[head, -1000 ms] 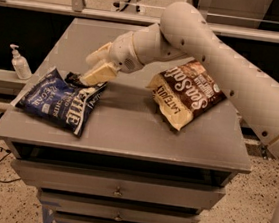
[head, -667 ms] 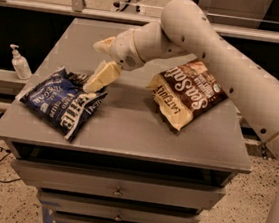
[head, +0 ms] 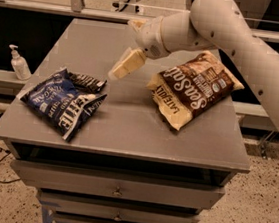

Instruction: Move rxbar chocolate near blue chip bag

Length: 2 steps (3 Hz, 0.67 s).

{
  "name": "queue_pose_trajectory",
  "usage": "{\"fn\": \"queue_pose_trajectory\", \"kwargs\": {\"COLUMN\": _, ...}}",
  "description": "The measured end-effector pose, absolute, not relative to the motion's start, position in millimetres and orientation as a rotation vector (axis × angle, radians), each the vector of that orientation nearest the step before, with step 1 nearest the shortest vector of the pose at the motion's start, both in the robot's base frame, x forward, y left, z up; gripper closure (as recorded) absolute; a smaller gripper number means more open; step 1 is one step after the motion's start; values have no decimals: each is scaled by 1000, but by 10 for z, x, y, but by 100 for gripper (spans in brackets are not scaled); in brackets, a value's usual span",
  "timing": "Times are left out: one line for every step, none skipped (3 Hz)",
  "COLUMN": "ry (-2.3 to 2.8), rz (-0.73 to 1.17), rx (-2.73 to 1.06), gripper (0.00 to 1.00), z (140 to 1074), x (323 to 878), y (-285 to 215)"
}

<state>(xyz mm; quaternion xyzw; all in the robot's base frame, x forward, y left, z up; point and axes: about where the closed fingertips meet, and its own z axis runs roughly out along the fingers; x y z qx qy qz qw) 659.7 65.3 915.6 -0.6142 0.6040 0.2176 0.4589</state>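
Observation:
The rxbar chocolate point(head: 88, 81), a small dark bar with pale lettering, lies flat on the grey table point(head: 127, 127), touching the upper right edge of the blue chip bag point(head: 62, 102). The blue bag lies crinkled at the table's left side. My gripper point(head: 125, 51) hangs above the table's middle, up and to the right of the bar and clear of it. Its cream fingers point(head: 127, 64) stand apart and hold nothing.
A larger brown-and-cream "Sea Salt" bag point(head: 195, 89) lies on the right half of the table, under my arm point(head: 229, 28). A sanitizer pump bottle point(head: 19, 63) stands on a ledge left of the table. Drawers point(head: 115, 189) sit below the tabletop.
My gripper has risen and moved right, away from the blue bag. The rxbar now shows lying against the bag's edge, free of the fingers.

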Motion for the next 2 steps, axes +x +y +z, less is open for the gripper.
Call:
{"fn": "queue_pose_trajectory", "kwargs": {"ry": 1478, "rz": 388, "rx": -1401, "gripper": 0, "z": 9445, "x": 6890, "y": 137}}
{"fn": "queue_pose_trajectory", "kwargs": {"ry": 1475, "rz": 377, "rx": -1388, "gripper": 0, "z": 9476, "x": 6919, "y": 108}}
